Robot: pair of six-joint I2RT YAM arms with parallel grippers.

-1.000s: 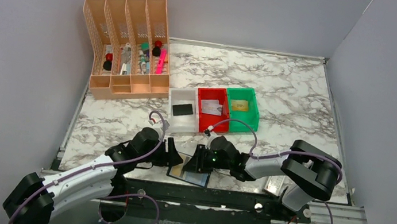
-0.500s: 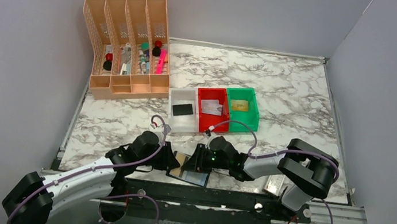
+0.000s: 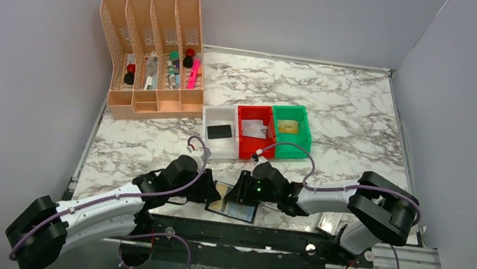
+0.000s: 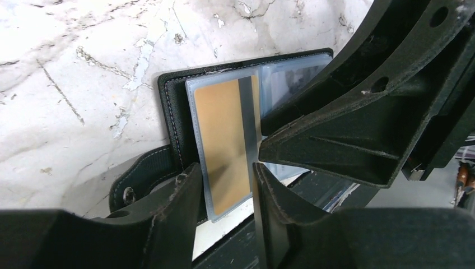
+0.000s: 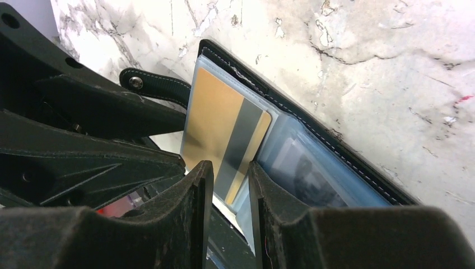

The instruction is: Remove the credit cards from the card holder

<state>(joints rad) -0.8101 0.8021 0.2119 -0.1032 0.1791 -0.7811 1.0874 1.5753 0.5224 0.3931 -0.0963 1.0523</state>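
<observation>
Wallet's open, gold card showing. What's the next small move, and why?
Probably close the left gripper on the near end of the gold card and start sliding it out. The card sits inside a clear pocket of the open card holder, its end lies between the left jaws, which stand apart, and the right gripper is at the same pocket, placed to steady it.

The gold card (image 4: 224, 134) has its near end visible between the jaws in both wrist views; the neighbouring card (image 5: 305, 171) is too blurred to read.
</observation>
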